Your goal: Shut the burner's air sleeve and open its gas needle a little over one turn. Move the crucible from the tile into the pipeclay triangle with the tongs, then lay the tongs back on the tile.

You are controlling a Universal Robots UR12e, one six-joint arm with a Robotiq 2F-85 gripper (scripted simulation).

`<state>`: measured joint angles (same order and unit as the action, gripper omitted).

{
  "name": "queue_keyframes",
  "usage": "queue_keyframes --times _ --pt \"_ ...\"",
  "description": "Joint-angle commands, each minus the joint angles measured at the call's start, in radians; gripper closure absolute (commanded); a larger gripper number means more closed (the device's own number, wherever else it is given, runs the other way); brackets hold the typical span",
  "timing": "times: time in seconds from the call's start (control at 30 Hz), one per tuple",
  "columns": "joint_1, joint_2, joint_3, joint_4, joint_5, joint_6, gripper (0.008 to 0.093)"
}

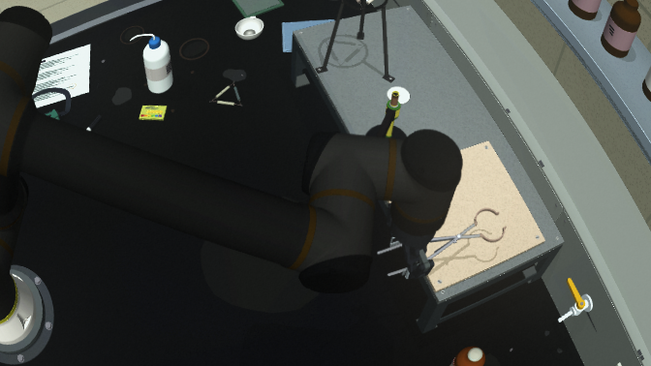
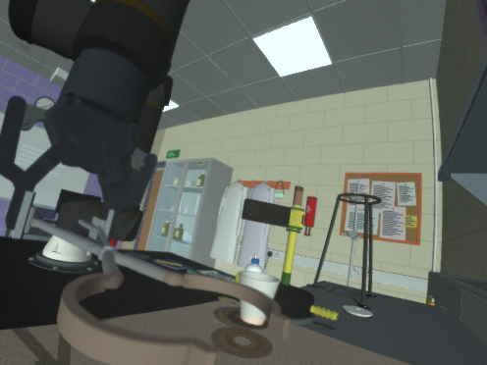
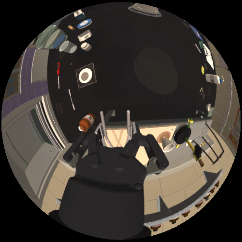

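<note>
On the beige tile point(image 1: 489, 213) at the near end of the grey stand, I carry the tongs point(image 1: 465, 237) by their handles, lifted above the tile with their curved jaws open. My gripper point(image 3: 115, 141) is closed on the handles at the tile's near edge. The white crucible point(image 2: 256, 297) stands on the tile, beyond the jaws and toward the burner. The burner point(image 1: 391, 116) stands upright on its black base past the tile. The tripod point(image 2: 358, 245) stands at the far end of the stand; its triangle is hard to make out.
Behind the stand runs a grey kerb with a shelf of bottles point(image 1: 620, 26). A wash bottle point(image 1: 157, 63), a spare triangle point(image 1: 227, 94) and a dish point(image 1: 249, 27) lie on the black bench. A brown bottle point(image 1: 470, 357) and a yellow gas tap point(image 1: 576, 297) sit near the stand's near end.
</note>
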<state>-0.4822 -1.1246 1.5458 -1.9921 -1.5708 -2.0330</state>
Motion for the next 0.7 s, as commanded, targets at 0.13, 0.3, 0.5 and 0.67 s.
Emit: queue_keyframes --times 0.13,0.3,0.5,0.67 --pt "0.000 -0.009 -0.012 0.018 0.000 0.000 0.0334" --pt "0.000 -0.015 -0.021 0.033 0.000 0.000 0.0334" --pt "0.000 -0.020 -0.030 0.046 0.000 0.000 0.0334" --pt "0.000 -0.022 -0.033 0.052 0.000 0.000 0.0334"
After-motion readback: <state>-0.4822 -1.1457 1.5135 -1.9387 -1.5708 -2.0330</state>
